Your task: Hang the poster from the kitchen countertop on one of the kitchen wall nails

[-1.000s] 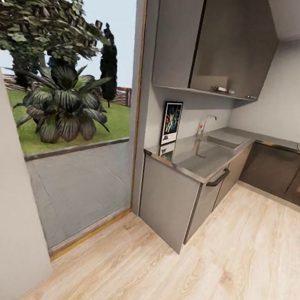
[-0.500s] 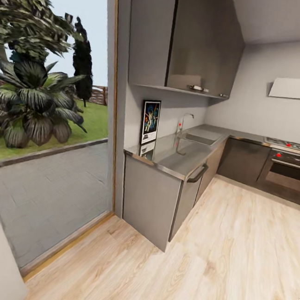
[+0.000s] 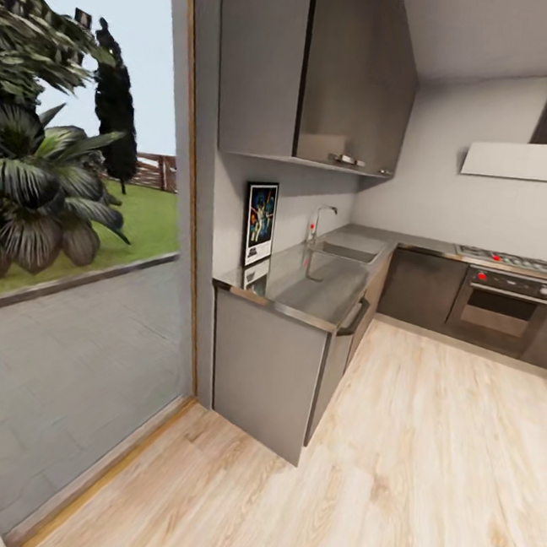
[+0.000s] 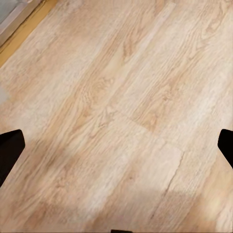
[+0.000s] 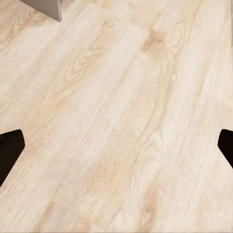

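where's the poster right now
In the head view the poster stands upright at the near end of the kitchen countertop, against the wall under the upper cabinets, with the tap and sink beyond it.

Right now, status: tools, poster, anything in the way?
Both tools open, empty, over wood floor. Poster upright against wall on countertop, near window end. Nothing blocking the approach.

The poster [image 3: 260, 223] stands upright on the near end of the kitchen countertop [image 3: 318, 291], against the wall, at about 11 o'clock from the view's centre, with the sink [image 3: 344, 252] and tap [image 3: 320, 219] beyond it and the oven [image 3: 499, 309] at 3 o'clock.
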`<state>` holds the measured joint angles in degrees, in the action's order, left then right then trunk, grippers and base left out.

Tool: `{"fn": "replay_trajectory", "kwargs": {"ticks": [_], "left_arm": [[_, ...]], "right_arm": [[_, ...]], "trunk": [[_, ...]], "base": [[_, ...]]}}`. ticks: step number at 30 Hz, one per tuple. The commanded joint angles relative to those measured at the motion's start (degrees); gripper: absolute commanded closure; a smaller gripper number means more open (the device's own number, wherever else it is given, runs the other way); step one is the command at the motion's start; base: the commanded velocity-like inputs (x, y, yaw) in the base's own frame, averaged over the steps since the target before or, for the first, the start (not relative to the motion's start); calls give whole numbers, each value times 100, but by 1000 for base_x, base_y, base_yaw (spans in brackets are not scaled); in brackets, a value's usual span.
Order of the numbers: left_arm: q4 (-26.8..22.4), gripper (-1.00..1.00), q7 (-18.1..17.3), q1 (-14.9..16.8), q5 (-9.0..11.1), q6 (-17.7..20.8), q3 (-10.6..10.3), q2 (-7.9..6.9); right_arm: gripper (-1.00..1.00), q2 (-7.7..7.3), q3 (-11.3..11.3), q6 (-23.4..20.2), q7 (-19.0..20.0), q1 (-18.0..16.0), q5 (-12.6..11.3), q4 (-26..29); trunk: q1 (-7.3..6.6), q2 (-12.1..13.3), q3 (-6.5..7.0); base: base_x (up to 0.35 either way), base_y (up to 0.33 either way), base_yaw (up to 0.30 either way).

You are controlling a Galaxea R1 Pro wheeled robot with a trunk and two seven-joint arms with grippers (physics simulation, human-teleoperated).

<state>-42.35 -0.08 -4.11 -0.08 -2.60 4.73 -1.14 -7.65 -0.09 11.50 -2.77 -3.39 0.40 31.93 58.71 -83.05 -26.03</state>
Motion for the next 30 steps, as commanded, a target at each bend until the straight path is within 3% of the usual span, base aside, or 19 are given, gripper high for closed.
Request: {"fn": "replay_trajectory", "kwargs": {"ticks": [1,10,20,30], "left_arm": [[-3,-100,-1,-2,-1,-13,2,0],[-7,-100,4,-2,-1,-13,1,0],[-8,-100,8,-2,-1,-6,1,0],[-10,-100,8,-2,-1,-7,-7,0]], "right_arm": [[-100,1,0,16,-13,-4,4,-3],[-100,1,0,18,-13,-4,4,-3],[-100,-14,-5,19,-13,-4,9,3],[-100,-24,-10,19,-21,-4,-4,51]], "trunk": [[1,-3,-3],[1,-3,14],[1,-3,18],[1,-3,18]], "base": [[135,292,-294],[128,292,-268],[160,288,-52],[303,0,-1]]}}
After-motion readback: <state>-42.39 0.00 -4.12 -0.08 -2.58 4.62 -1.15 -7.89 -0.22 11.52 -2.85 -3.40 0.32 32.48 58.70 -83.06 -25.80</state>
